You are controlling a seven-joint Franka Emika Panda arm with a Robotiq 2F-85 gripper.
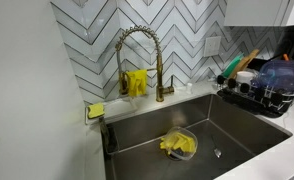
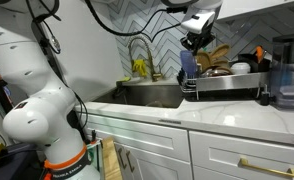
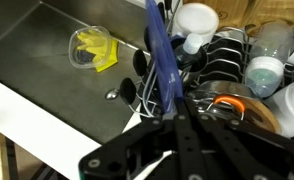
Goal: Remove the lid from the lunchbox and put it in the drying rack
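Here I am over the drying rack (image 2: 227, 88), gripper (image 2: 193, 48) pointing down and pinched narrow on the blue lid (image 2: 188, 66). The lid hangs from the gripper at the rack's sink-side end.

In the wrist view the gripper (image 3: 175, 115) comes in from the bottom, both fingers (image 3: 137, 150) closing to a point on the lid (image 3: 160, 55). I see the lid edge-on, a thin blue strip running up and slightly left. It stands just beside the rack's wire edge (image 3: 137, 90). Whether it touches the wires, I can't tell.

Beyond the lid the rack is crowded: wooden boards (image 3: 222, 60) stand in the slots, with a white cup (image 3: 195, 20) and a clear cup (image 3: 267, 50) near them.

To the lid's left lies the steel sink (image 3: 37, 85). On its floor sits the clear lunchbox (image 3: 90, 47), open on top, with something yellow inside. It is well apart from the lid.

An exterior view shows the same lunchbox (image 1: 179, 143) near the drain. The coiled gold faucet (image 1: 137, 45) rises behind the sink, and a yellow sponge (image 1: 95, 110) sits at the sink's corner. The rack (image 1: 255, 95) stands on the counter (image 2: 177, 115).
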